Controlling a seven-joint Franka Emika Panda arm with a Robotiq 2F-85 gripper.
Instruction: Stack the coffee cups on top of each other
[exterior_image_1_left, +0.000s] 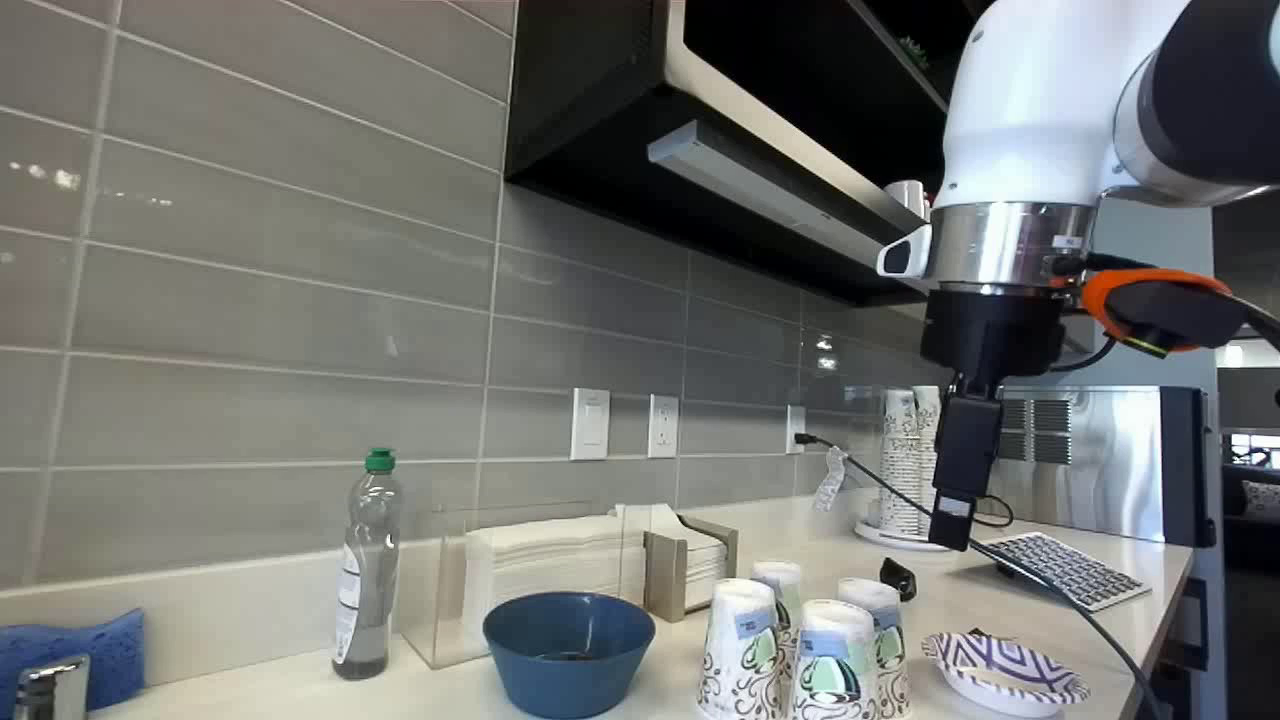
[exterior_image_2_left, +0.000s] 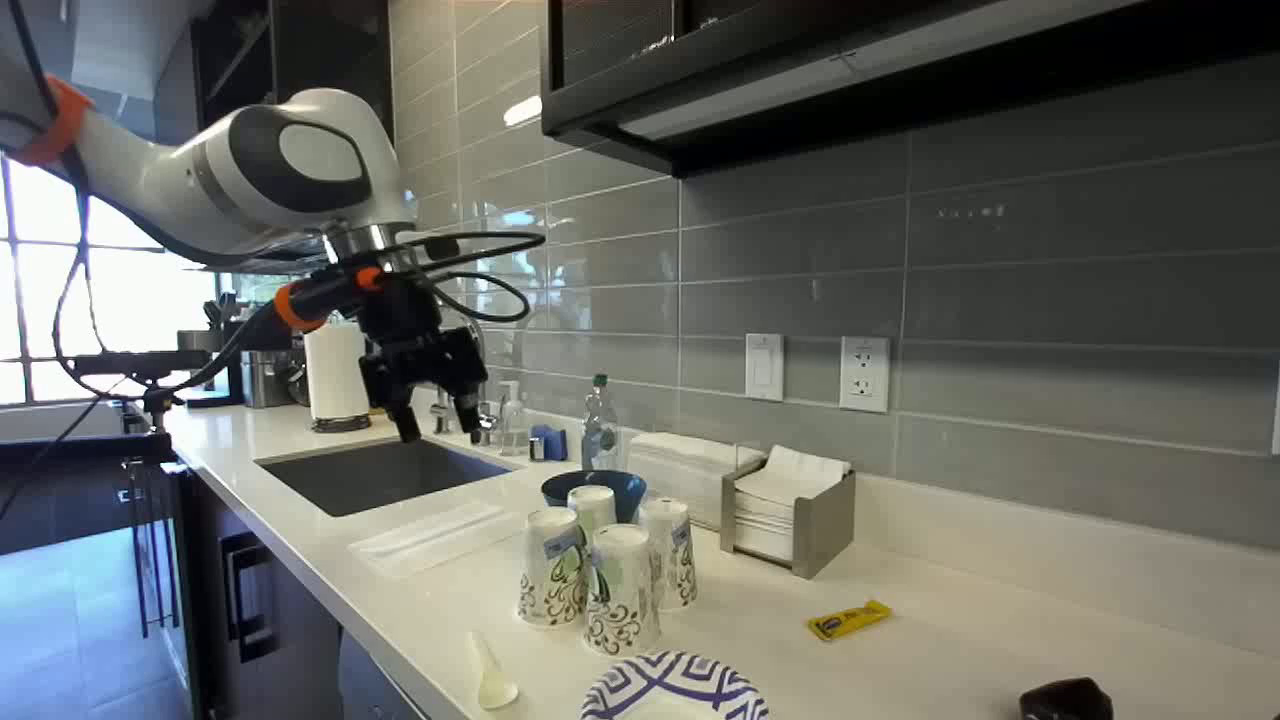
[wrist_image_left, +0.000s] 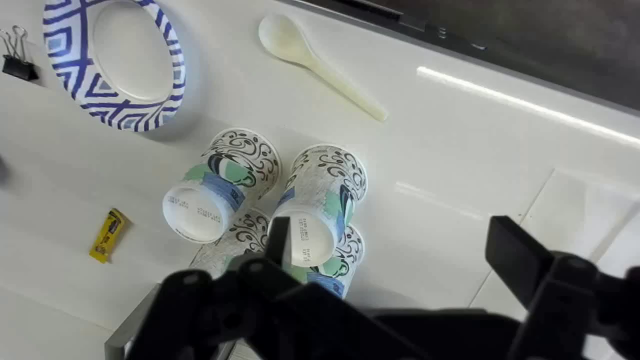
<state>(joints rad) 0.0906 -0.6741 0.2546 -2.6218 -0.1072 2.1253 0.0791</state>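
Several white paper coffee cups with green-blue prints stand upside down in a tight cluster on the counter. In an exterior view the front cups (exterior_image_1_left: 835, 660) (exterior_image_1_left: 740, 650) hide parts of the rear ones (exterior_image_1_left: 882, 630) (exterior_image_1_left: 780, 580). The cluster also shows in an exterior view with a front cup (exterior_image_2_left: 620, 590) and a left cup (exterior_image_2_left: 553, 570). My gripper (exterior_image_2_left: 439, 425) is open and empty, well above the counter. In the wrist view the gripper (wrist_image_left: 390, 230) has its left finger in front of a cup base (wrist_image_left: 312, 237); other cups (wrist_image_left: 225, 185) (wrist_image_left: 235, 240) (wrist_image_left: 340, 270) are partly covered.
A blue bowl (exterior_image_1_left: 560, 680) and clear bottle (exterior_image_1_left: 366, 590) stand beside the cups. A patterned dish (wrist_image_left: 70, 50), a spoon (wrist_image_left: 320, 65) and a yellow packet (exterior_image_2_left: 848, 620) lie near. A napkin holder (exterior_image_2_left: 825, 525) is by the wall; a cabinet (exterior_image_1_left: 590, 100) hangs above.
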